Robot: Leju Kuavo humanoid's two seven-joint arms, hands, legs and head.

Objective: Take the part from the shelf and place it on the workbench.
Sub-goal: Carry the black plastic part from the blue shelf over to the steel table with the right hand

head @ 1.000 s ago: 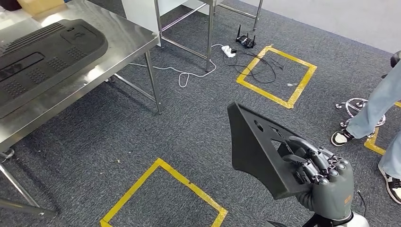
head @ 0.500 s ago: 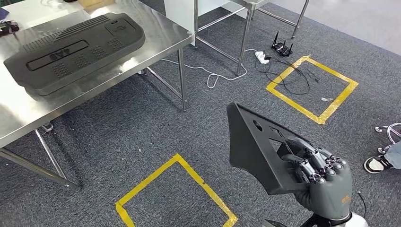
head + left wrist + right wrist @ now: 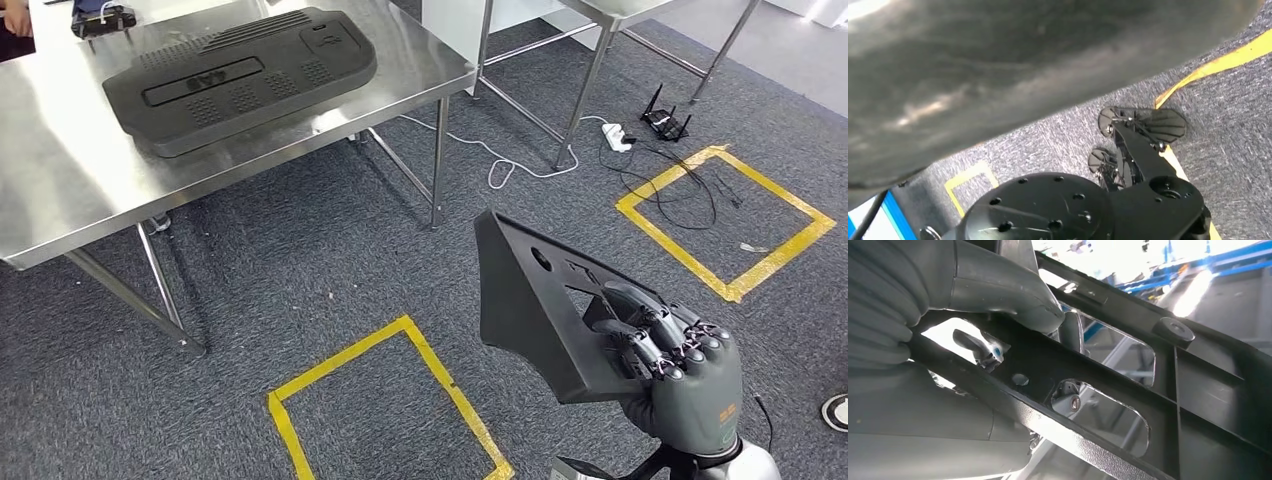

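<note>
Grasp: right robot hand [image 3: 680, 375] clenched around the black part [image 3: 540, 300], near right.
Risk: tilted part might slip before reaching far-left worktop [image 3: 60, 190].
Left robot hand: cannot tell.

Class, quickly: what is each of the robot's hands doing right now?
Right hand: holding the dark plastic part, above the carpet.
Left hand: cannot be told.
</note>
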